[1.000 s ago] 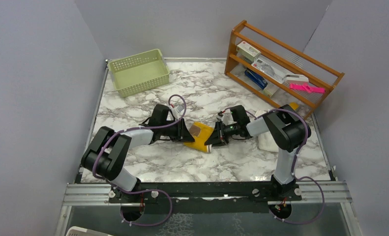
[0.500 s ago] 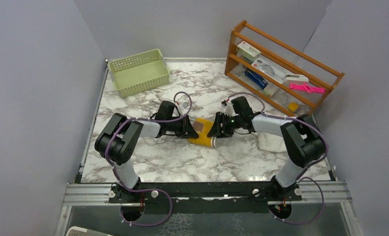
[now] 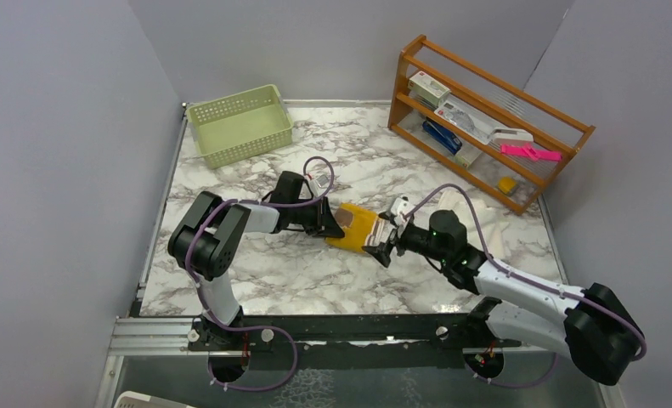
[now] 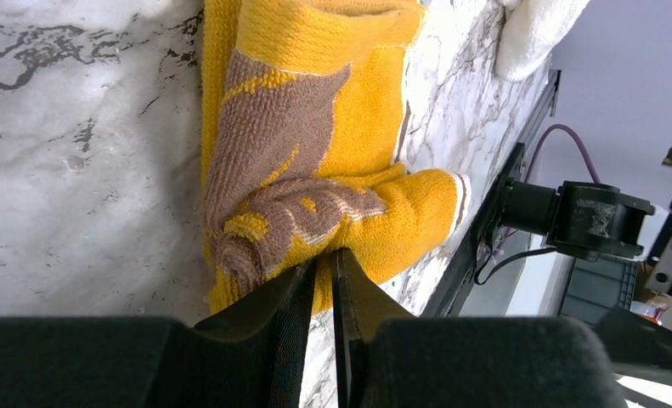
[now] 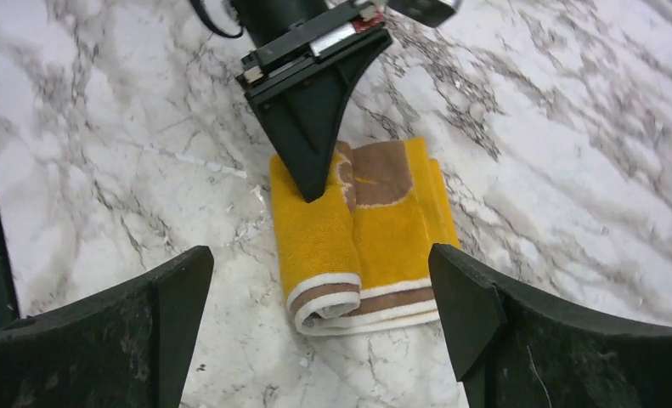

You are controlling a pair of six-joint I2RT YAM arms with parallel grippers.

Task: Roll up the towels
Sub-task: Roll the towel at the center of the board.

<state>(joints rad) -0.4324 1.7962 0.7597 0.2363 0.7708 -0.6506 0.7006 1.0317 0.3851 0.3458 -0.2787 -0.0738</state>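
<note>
- Where is the yellow towel [image 3: 355,228] at this moment?
- It lies folded on the marble table [image 3: 256,263], about in the middle, between the two grippers. One end of the towel shows the white and brown edging, and the other end shows the brown back side of the cloth.
- What does the left gripper [image 3: 338,230] do?
- Its jaws are almost closed, with only a thin slit between them. The tips are on the brown end of the towel, and from the wrist camera it looks like they pinch a little of the cloth there.
- And the right gripper [image 3: 383,238]?
- Its jaws stand wide open and hold nothing. It is just beside the edged end of the towel, but apart from it and not touching.
- Do you see the white towel [image 4: 532,38]?
- Yes, a corner from the left wrist camera, on the table beyond the yellow one. From above, the right arm hides only part of it.
- Other things?
- A green basket [image 3: 239,125] at the far left and a wooden rack [image 3: 485,119] at the far right.
</note>
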